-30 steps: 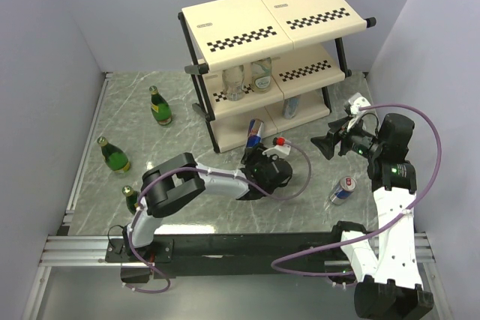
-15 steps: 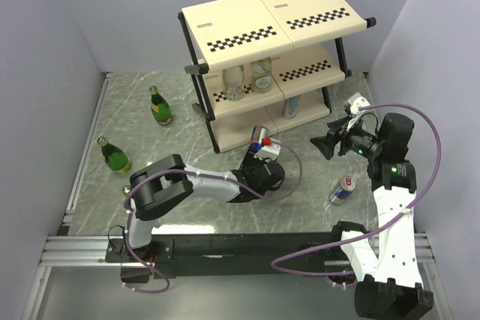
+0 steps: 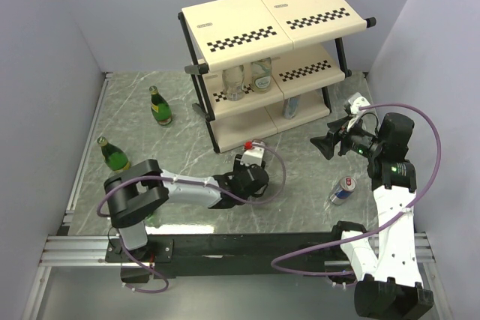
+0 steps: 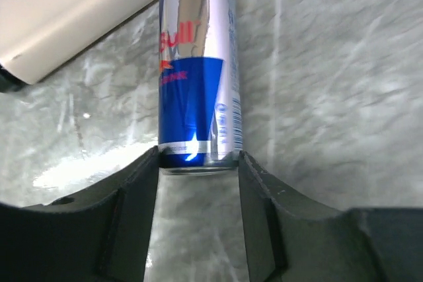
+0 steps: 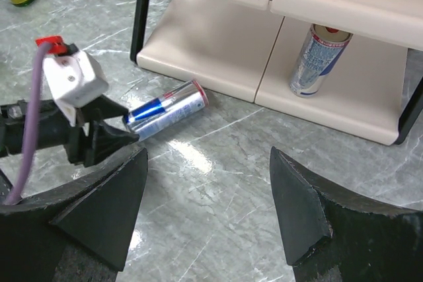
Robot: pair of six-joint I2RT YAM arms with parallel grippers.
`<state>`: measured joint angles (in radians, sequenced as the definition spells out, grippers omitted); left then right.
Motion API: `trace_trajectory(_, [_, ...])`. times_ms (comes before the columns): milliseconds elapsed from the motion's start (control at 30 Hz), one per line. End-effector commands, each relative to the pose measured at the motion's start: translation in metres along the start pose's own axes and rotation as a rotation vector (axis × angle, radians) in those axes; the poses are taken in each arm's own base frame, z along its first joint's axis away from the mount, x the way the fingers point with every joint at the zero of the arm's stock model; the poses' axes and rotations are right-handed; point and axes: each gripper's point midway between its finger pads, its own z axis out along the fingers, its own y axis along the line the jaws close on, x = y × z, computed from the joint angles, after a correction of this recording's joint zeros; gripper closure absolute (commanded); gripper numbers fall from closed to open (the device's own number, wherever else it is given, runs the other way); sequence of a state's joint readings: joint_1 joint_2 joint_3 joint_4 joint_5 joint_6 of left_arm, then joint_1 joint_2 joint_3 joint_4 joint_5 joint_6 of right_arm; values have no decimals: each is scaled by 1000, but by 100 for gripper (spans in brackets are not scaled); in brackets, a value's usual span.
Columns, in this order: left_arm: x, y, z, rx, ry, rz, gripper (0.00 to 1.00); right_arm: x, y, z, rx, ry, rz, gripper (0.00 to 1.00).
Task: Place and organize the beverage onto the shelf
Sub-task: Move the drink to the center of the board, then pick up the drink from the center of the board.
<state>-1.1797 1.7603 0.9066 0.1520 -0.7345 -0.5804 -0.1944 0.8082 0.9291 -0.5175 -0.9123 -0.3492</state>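
The step in hand is shelving one can [image 4: 197, 77]. It lies on its side on the table [image 3: 127, 110], just off the front edge of the bottom tier of the shelf [image 3: 262, 16]. In the right wrist view its top points toward 2 o'clock. The left gripper [image 4: 198, 163] is clamped on this can, but only at the very base. Both fingertips press the bottom rim, so the hold looks shallow. The right gripper [image 5: 205, 183] hangs at about 4 o'clock of the shelf, jaws wide apart, holding nothing.

A second can [image 5: 317, 61] stands on the bottom tier and two clear bottles [image 3: 260, 76] stand on the middle tier. A third can [image 3: 343, 190] stands on the table at 5 o'clock of the shelf. The green bottles [image 3: 158, 108] wait at 9 o'clock.

The next move likely calls for a better hold. The jaws should slide further along the body before closing. Then the can must be tipped upright, lifted over the tier's edge and set down beside the second can. Lifting from the rim alone risks a slip.
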Motion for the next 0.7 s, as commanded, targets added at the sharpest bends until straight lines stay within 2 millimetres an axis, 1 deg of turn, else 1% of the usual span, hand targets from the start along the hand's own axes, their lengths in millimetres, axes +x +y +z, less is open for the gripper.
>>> trace_trajectory(0, [-16,-22,-18,133,-9,-162,90,-4,1,0,-12,-16,-15,20])
trace_trajectory(33, [-18,-23,-22,152,-5,-180,89,-4,0,0,-12,-15,-15,20])
trace_trajectory(67, [-11,-21,-25,161,15,-189,89,-5,0,0,-10,-16,-16,20])
trace_trajectory(133, [-7,-24,-34,205,48,-203,87,-4,0,0,-13,-16,-15,20])
trace_trajectory(200, [3,-23,-39,221,89,-210,85,-4,1,0,-16,-17,-16,20])
trace_trajectory(267, [16,-20,-44,231,141,-203,79,-4,1,0,-20,-15,-13,20])
trace_trajectory(300, [18,-20,-47,234,155,-212,75,-4,1,0,-18,-15,-15,20])
trace_trajectory(333, [22,-16,-49,226,175,-205,67,-4,1,0,-19,-14,-14,20])
trace_trajectory(400, [23,-15,-51,223,184,-205,59,-3,1,0,-20,-14,-15,20])
trace_trajectory(433, [16,-15,-54,226,171,-212,50,-3,1,0,-20,-14,-15,20])
trace_trajectory(467, [10,-14,-54,225,153,-218,45,-4,2,0,-24,-16,-14,20])
trace_trajectory(500, [-3,-17,-58,242,124,-220,40,-4,1,0,-23,-15,-15,20])
trace_trajectory(533, [-12,-18,-59,248,104,-218,31,-3,2,1,-28,-13,-10,20])
trace_trajectory(567, [-27,-22,-61,255,76,-204,29,-3,2,1,-27,-12,-11,20])
trace_trajectory(633, [-43,-23,-60,238,58,-186,25,-2,2,1,-28,-11,-9,20])
trace_trajectory(667, [-65,-30,-61,252,27,-201,24,-3,2,0,-27,-12,-11,20])
